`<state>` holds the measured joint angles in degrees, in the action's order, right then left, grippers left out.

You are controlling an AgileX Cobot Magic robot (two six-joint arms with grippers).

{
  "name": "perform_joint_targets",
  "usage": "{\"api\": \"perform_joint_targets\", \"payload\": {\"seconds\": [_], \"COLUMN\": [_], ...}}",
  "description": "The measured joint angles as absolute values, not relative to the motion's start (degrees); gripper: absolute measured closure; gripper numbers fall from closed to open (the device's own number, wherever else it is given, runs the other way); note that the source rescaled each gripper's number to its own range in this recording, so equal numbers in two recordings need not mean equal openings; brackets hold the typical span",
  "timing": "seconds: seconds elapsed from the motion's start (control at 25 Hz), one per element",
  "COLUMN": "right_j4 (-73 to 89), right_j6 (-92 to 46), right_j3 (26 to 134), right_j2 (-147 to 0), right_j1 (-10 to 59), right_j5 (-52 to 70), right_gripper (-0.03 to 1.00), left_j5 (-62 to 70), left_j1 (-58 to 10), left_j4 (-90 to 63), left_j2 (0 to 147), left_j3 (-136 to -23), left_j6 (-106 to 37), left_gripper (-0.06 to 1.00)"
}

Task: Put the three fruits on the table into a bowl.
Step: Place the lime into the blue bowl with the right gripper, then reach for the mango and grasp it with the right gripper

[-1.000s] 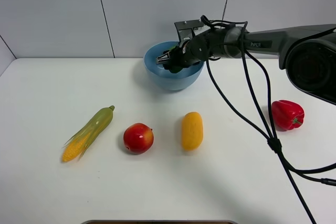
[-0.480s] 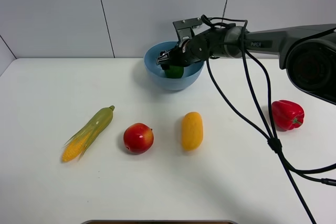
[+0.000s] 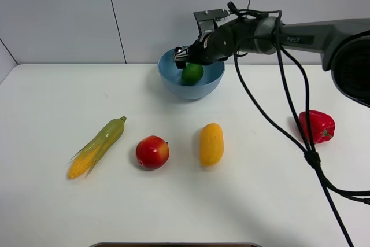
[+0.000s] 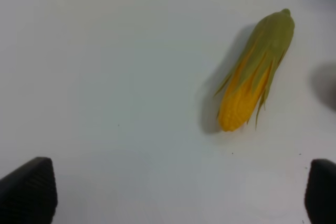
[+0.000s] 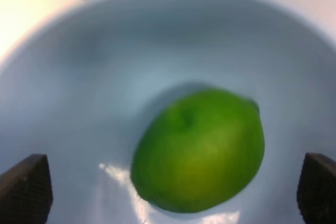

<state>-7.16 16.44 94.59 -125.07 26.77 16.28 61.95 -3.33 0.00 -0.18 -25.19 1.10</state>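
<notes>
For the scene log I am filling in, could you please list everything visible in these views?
table: one, white, under everything.
bowl: one, light blue, far middle of the table.
lime: one, green, inside the bowl.
corn cob: one, yellow with green husk, table's left side.
apple: one, red-yellow, beside the corn cob.
mango: one, yellow-orange, beside the apple, apart.
bell pepper: one, red, table's right side.
right gripper: one, black, open, above the bowl.
left gripper: one, black, open, over the table near the corn cob.

1 fruit in, 2 out.
I see the green lime (image 3: pixel 192 73) inside the light-blue bowl (image 3: pixel 171 80); red-yellow apple (image 3: pixel 152 152) and oblong mango (image 3: pixel 211 144) lie near each other on the white table (image 3: pixel 243 201).
</notes>
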Motion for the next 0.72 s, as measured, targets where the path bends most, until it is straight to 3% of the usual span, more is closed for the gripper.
{"api": "perform_joint_targets", "payload": {"seconds": [0.52, 0.72], "right_j4": [0.4, 0.0], "right_j6": [16.6, 20.6], "right_j3": [94.6, 93.9], "right_j2": [-105.3, -100.6], "right_j1": [30.4, 31.6], "right_j5": [29.2, 39.4], "right_gripper": [-0.03, -0.03], "left_j5": [62.0, 62.0], "left_j1": [-3.3, -3.3], "left_j4": [0.0, 0.0], "left_j2": [-0.2, -0.2], "left_j3": [-25.2, -25.2], "left_j6": [1.1, 1.1], "left_gripper": [-0.06, -0.06]}}
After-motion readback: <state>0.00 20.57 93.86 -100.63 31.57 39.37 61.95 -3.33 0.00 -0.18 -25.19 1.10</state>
